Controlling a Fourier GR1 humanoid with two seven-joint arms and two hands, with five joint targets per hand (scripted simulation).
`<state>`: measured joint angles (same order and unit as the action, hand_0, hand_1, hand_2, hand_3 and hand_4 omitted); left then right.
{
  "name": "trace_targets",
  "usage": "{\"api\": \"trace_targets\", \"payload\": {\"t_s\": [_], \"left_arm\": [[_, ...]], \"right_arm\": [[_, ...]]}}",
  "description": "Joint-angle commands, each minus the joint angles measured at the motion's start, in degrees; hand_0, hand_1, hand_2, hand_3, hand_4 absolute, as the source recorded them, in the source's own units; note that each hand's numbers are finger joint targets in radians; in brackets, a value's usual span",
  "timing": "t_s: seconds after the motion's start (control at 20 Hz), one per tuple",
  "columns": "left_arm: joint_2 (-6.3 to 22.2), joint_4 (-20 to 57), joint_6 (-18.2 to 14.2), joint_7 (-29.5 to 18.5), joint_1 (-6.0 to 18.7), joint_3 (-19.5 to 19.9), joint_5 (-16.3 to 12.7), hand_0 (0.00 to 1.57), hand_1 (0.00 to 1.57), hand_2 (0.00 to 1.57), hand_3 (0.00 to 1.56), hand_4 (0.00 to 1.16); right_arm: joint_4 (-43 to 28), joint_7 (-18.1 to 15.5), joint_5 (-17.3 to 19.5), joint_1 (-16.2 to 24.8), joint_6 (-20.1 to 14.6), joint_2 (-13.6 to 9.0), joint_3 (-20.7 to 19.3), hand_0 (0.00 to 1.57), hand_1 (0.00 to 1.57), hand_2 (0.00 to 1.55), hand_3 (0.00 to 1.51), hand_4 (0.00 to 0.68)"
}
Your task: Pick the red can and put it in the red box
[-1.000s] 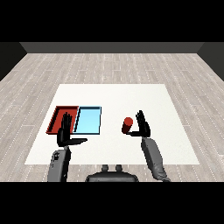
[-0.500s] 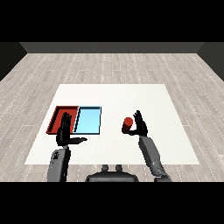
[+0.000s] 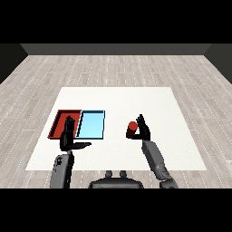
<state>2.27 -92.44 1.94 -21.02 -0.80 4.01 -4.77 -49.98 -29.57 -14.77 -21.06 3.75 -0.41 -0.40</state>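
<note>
Right hand [image 3: 144, 129] is being held up against the red can [image 3: 132, 128], with its fingers reaching up beside the can on the can's right side. It cannot be told whether the fingers are being curled round the can or only being kept next to it. The red can is being seen over the white table [image 3: 118, 99], to the right of both trays and well apart from them, and it cannot be told whether it is being lifted or is standing on the table. The light blue tray [image 3: 91, 124] is lying between the can and the red tray [image 3: 59, 121], and nothing is being seen inside the red tray. The left hand [image 3: 69, 136] is being held open near the trays, fingers straight and thumb out to the side, with nothing in it. So the task is judged to be only at its start: the can is being reached or grasped, and the carrying across and the putting down in the red tray are yet to be done.
</note>
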Motion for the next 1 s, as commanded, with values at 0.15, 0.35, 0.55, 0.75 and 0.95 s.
{"api": "trace_targets", "payload": {"t_s": [0.15,0.35,0.55,0.75,0.95], "left_arm": [[1.35,-1.17,0.85,1.33,-0.58,0.45,-0.09,0.00,0.00,0.00,0.00,0.00],[0.53,-0.87,1.88,-1.13,-2.40,0.40,-1.30,0.00,0.00,0.00,0.00,0.00],[0.96,-2.83,0.40,0.44,-0.94,0.89,-0.74,0.00,0.00,0.00,0.00,0.00],[0.56,-0.80,0.00,-0.11,-0.38,0.69,0.12,0.00,0.00,0.00,0.00,0.00],[0.36,1.91,0.55,-3.10,-0.59,0.92,0.12,0.00,0.00,0.00,0.00,0.00]], "right_arm": [[2.51,-0.38,-0.06,-1.62,-1.19,0.40,0.20,0.00,0.00,0.00,0.00,0.000],[5.56,-1.66,-1.12,-3.43,-0.39,0.40,0.91,0.00,0.00,0.00,0.00,0.000],[3.40,2.54,-3.22,-5.32,-3.58,0.40,2.33,0.00,0.00,0.00,0.00,0.000],[7.38,-0.68,-0.29,-4.75,-0.84,0.23,-0.59,0.00,0.00,0.00,0.00,0.000],[4.52,1.04,-0.67,-4.01,-2.96,0.41,2.25,0.00,0.00,0.00,0.00,0.000]]}}
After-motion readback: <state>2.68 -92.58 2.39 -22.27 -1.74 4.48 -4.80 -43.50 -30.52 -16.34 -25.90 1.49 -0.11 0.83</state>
